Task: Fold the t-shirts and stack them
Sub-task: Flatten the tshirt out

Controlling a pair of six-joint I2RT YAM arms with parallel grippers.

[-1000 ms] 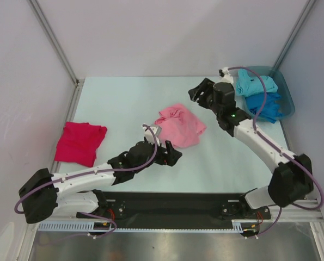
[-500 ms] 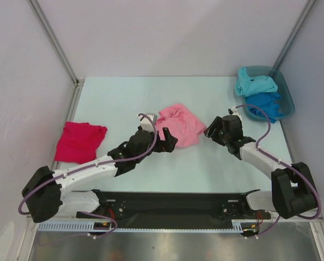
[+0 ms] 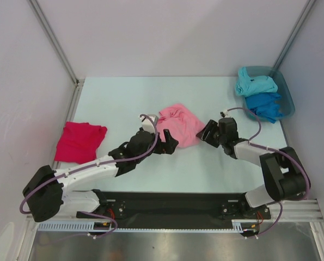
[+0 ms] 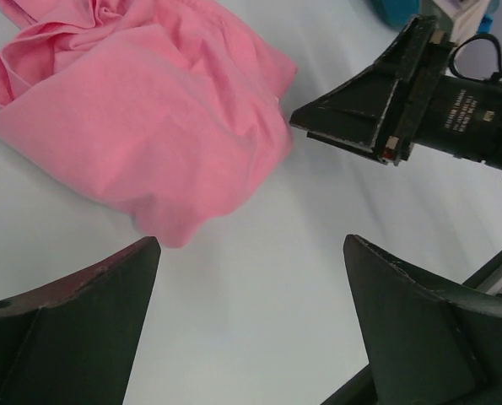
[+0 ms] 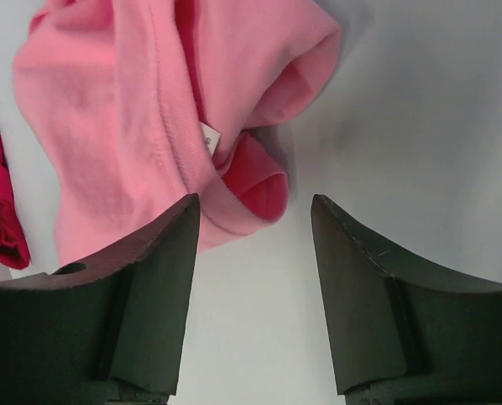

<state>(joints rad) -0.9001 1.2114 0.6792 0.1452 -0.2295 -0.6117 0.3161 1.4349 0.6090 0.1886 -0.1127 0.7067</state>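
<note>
A crumpled light pink t-shirt (image 3: 179,124) lies mid-table; it also shows in the left wrist view (image 4: 141,126) and the right wrist view (image 5: 124,101), where its white neck tag (image 5: 207,135) is visible. My left gripper (image 3: 170,145) is open and empty just at its near-left edge. My right gripper (image 3: 204,133) is open and empty, low on the table, touching distance from its right edge. A crimson-magenta t-shirt (image 3: 80,141) lies flat at the left. A turquoise t-shirt (image 3: 254,84) and a blue t-shirt (image 3: 265,105) sit in the tub.
The teal plastic tub (image 3: 283,89) stands at the back right corner. The table's left edge has a metal frame post (image 3: 53,41). The black base rail (image 3: 167,204) runs along the near edge.
My right arm has swung down from near the tub to the pink shirt's right edge and lowered. My left gripper moved up toward the shirt's near edge, then nearly stopped.
</note>
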